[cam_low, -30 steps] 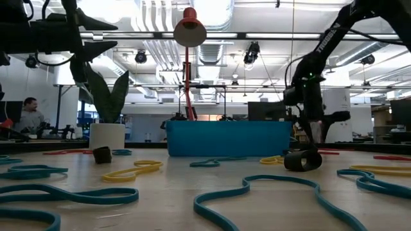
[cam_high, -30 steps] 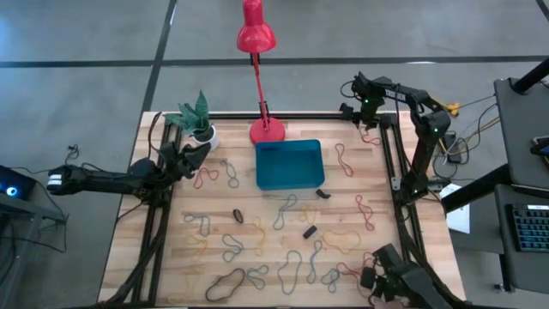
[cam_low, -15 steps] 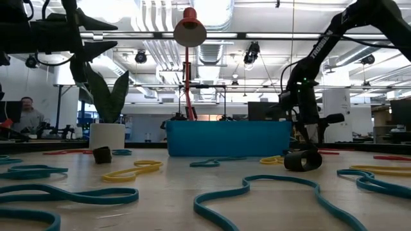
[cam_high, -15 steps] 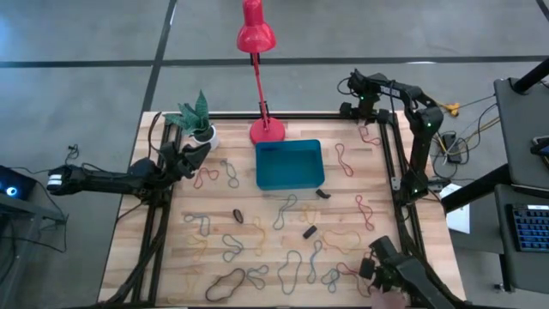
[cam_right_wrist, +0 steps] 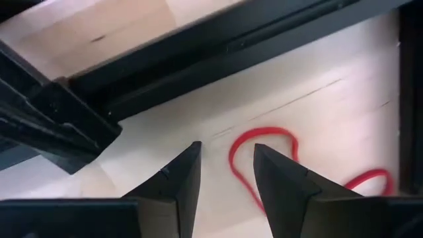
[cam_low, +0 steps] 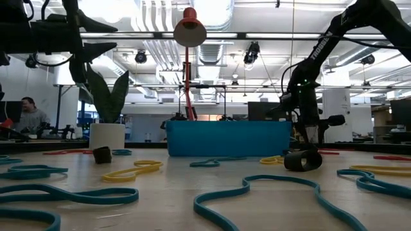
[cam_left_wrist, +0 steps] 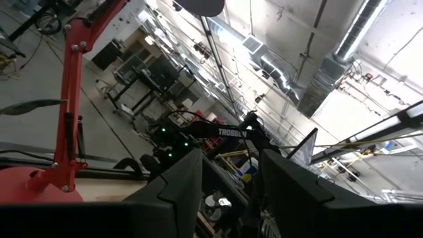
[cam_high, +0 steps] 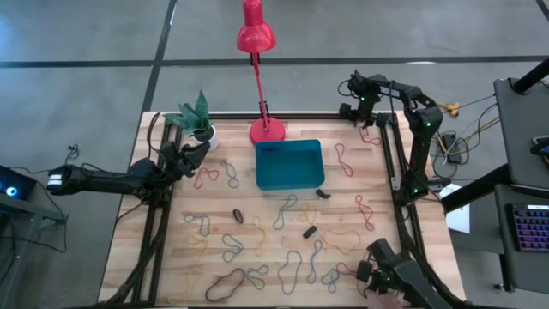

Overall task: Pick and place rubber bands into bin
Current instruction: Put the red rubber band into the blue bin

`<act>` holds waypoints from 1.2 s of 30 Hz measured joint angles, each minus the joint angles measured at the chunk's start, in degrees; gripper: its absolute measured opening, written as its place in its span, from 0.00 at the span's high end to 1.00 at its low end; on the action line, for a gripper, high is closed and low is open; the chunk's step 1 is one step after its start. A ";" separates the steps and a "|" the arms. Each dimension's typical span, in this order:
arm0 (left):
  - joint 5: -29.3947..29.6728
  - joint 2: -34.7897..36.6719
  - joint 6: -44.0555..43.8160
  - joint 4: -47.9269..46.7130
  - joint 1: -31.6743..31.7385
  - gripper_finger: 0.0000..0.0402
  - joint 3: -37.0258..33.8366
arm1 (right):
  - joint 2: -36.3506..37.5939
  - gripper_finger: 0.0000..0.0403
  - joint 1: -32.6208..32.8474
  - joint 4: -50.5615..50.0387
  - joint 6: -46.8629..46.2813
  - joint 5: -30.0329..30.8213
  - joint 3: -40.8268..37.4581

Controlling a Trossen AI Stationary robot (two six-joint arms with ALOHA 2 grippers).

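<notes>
Reaching is the step in hand — the right gripper (cam_right_wrist: 225, 173) hangs, jaws parted and empty, over a red rubber band (cam_right_wrist: 264, 155) at the desk's far right corner, well apart from the bin (cam_high: 289, 165). Next: descend, pinch one strand.

Grey concrete floor (cam_high: 77, 60) all around, dark seam lines running across at 12 o'clock. Wooden slat table (cam_high: 257, 257) centre frame, black frame rail along its far edge. Red desk lamp (cam_high: 256, 36) at 12 on the table, round base by the far rail; small potted plant (cam_high: 197, 116) at 10. Dark side desk with a keyboard (cam_high: 527, 227) at 3 o'clock, cables beside it. Low view: open industrial ceiling, white ducts (cam_low: 157, 19) and pipes, bright strip lights, monitors and benches behind. Person (cam_low: 29, 115) seated at far 9 o'clock.
</notes>
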State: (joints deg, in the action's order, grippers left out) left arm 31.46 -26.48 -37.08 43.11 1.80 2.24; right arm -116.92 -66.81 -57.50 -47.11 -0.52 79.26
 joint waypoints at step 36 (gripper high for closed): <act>0.79 -0.02 0.41 -0.11 0.00 0.65 -0.11 | 0.19 0.92 0.16 4.50 3.26 -1.60 -3.29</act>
State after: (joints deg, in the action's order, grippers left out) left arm 32.25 -26.50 -36.67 43.00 1.80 2.13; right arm -116.73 -66.65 -53.00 -43.84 -2.12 75.97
